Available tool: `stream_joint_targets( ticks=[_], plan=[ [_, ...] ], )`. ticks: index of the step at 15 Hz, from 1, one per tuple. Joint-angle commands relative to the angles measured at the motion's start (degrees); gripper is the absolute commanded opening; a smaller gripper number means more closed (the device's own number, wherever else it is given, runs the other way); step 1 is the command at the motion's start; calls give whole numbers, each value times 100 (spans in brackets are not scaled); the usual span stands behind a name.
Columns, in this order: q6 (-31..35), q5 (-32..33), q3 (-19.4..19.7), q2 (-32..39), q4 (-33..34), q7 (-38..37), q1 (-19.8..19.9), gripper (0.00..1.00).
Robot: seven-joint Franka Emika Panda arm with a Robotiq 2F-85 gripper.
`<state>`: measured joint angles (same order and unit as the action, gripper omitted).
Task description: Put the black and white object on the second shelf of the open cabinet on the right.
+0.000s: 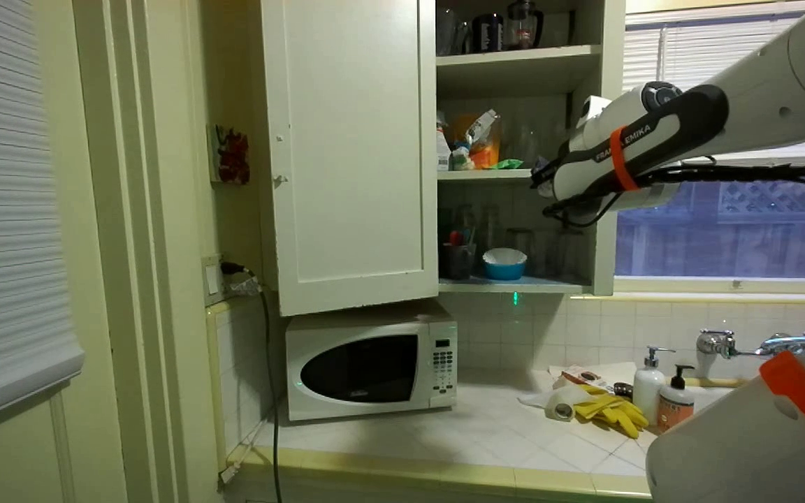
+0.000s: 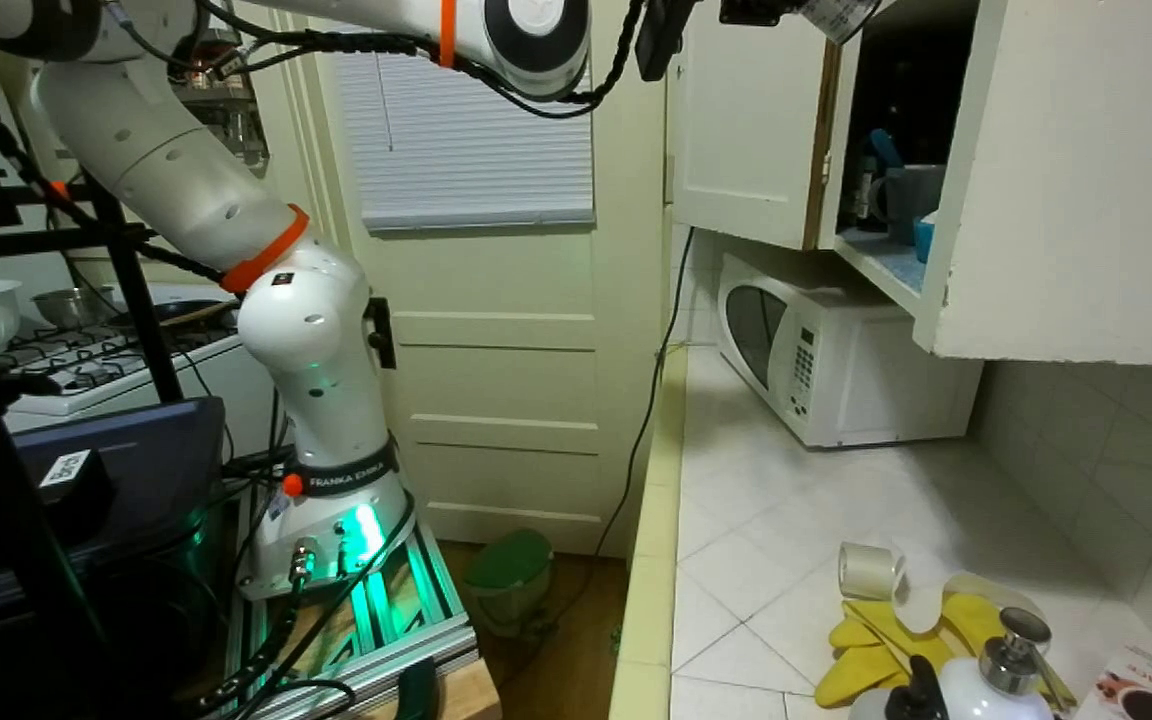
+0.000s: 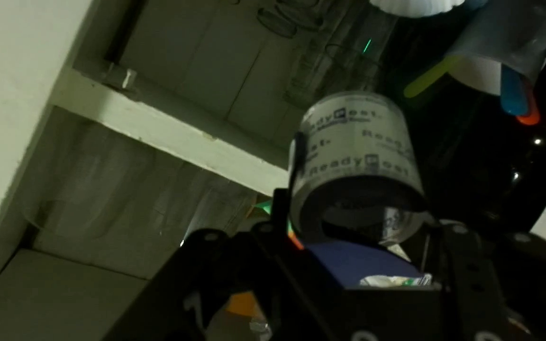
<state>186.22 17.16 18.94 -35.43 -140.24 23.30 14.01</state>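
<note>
The black and white object is a roll of printed tape (image 3: 358,142), held between the fingers of my gripper (image 3: 363,213) in the wrist view. The roll (image 2: 841,15) also shows at the top edge of an exterior view. The open cabinet (image 1: 353,154) has its door swung out to the left. Its second shelf (image 1: 483,175) is a thin white board bearing an orange package (image 1: 490,150). In this view the dark gripper (image 1: 539,178) overlaps the board's right end; depth is unclear. The wrist view, upside down, shows the shelf's front edge (image 3: 173,137) beside the roll.
The board below holds a blue bowl (image 1: 504,265) and a utensil cup (image 1: 457,258). The upper board (image 1: 518,59) holds dark mugs and jars. A microwave (image 1: 367,370) stands under the door. Yellow gloves (image 1: 612,412) and soap bottles (image 1: 649,384) are on the counter.
</note>
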Motion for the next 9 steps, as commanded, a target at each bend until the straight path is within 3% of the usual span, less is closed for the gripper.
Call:
stream_joint_targets(
  ticks=[1, 5, 9],
  plan=[
    [663, -154, -196, 150, 519, -330, 78, 31],
    [1152, -266, -300, 488, 1143, -547, 83, 31],
    [880, -526, -280, 1292, 1913, -791, 39, 31]
  ],
)
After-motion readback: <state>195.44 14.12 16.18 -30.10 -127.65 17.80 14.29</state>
